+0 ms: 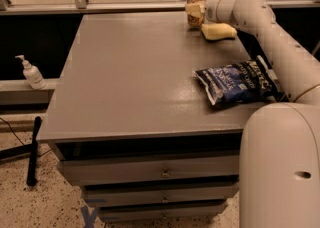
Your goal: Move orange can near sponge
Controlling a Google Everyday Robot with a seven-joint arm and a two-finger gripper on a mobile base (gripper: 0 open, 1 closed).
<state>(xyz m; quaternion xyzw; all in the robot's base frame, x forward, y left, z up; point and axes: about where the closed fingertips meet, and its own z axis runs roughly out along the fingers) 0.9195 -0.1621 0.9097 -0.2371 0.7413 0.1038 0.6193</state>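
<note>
The orange can (196,14) stands upright at the far edge of the grey table (130,72), its silver top showing. My gripper (195,8) comes in from the right and is shut around the can's upper part, with a cream finger (192,8) across its front. The pale yellow sponge (218,31) lies flat just to the right of the can and a little nearer, close beside it. I cannot tell whether the can's base touches the table.
A crinkled blue chip bag (235,82) lies at the table's right edge, under my arm. Drawers (162,172) sit below the tabletop. A soap dispenser (32,73) stands on a ledge at the left, with a black pole (32,149) on the floor.
</note>
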